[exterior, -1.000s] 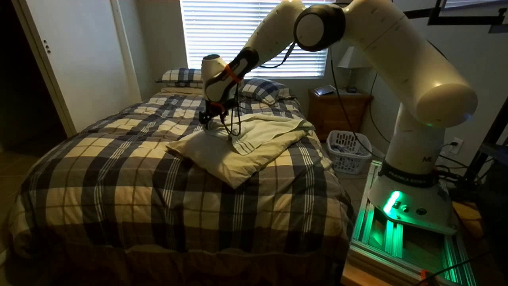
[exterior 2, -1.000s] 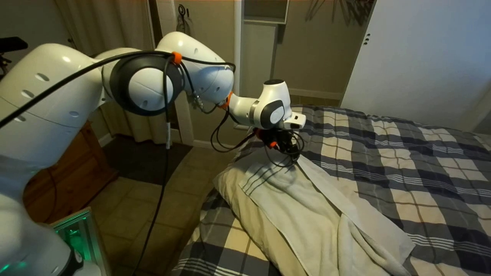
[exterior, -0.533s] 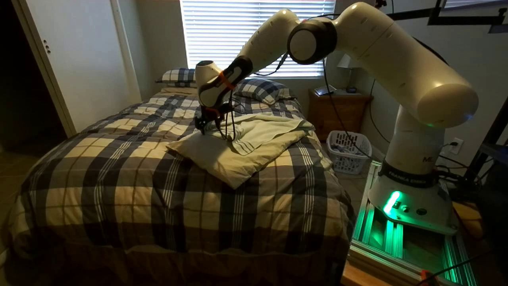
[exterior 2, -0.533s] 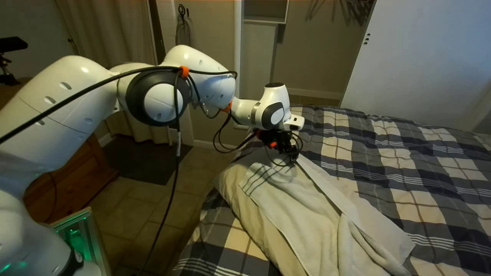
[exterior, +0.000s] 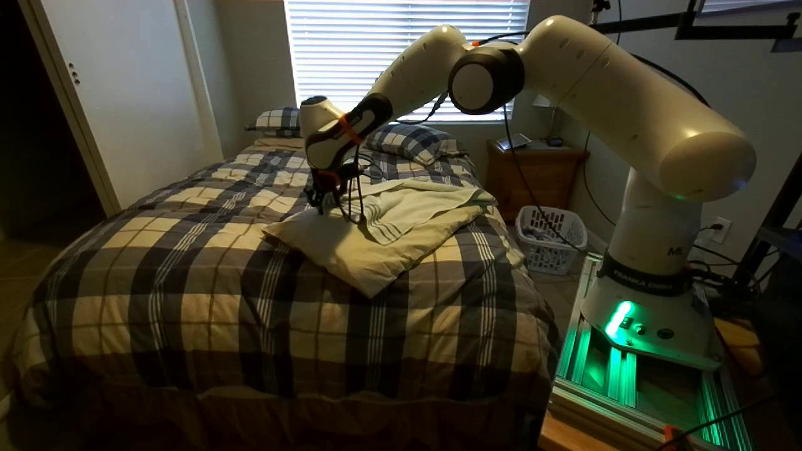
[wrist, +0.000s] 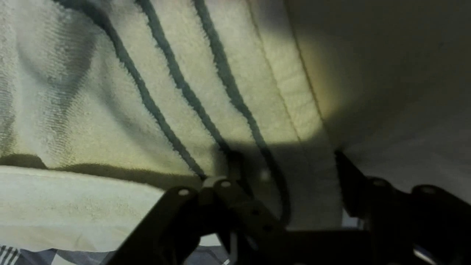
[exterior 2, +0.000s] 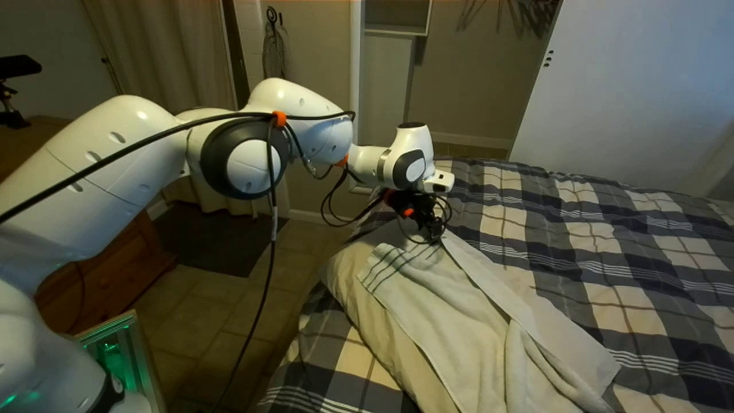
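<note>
A pale towel [exterior: 416, 203] with dark stripes near one end lies on a cream pillow [exterior: 338, 244] on the bed; both exterior views show it. My gripper [exterior: 317, 205] points down at the striped end, close above or touching it. In the wrist view the gripper [wrist: 287, 154] stands open, with its fingers [wrist: 353, 187] apart on either side of the striped cloth. Between them the towel [wrist: 110, 110] lies in shadow, and its stripes bend there. Contact at the fingertips is too dark to judge. A smooth pale cloth strip [exterior 2: 522, 315] runs alongside the towel.
A plaid cover [exterior: 263, 326] spreads over the bed, with plaid pillows [exterior: 410, 143] at its head. Beside it stand a white laundry basket [exterior: 551, 241] and a wooden nightstand [exterior: 532, 178]. Loose black cables [exterior 2: 269, 275] hang from the arm.
The arm's elbow has sunk, and the wrist has shifted left and slightly down in an exterior view. The towel and pillow look much the same.
</note>
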Available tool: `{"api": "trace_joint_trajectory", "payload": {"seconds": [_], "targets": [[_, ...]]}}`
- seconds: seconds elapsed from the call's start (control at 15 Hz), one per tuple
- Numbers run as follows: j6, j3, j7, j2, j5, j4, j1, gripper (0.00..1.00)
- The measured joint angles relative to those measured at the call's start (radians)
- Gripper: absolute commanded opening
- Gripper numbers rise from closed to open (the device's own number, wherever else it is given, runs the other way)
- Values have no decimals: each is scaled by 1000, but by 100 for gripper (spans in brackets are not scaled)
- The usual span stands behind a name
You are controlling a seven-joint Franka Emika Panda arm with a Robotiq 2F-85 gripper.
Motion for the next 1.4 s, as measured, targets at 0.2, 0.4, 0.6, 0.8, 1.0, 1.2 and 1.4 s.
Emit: {"api": "trace_joint_trajectory", "payload": {"seconds": [0.2, 0.4, 0.6, 0.8, 1.0, 1.2, 1.4], "targets": [[-45, -3, 5, 7, 0, 39, 7, 13], [-71, -9, 12, 8, 0, 70, 12, 0], [-91, -10, 13, 8, 0, 101, 13, 1], [-108, -10, 13, 9, 0, 127, 17, 1], [-128, -10, 13, 12, 0, 155, 25, 1], [-134, -10, 13, 20, 0, 188, 40, 1], [-134, -10, 13, 46, -1, 240, 53, 1]]}}
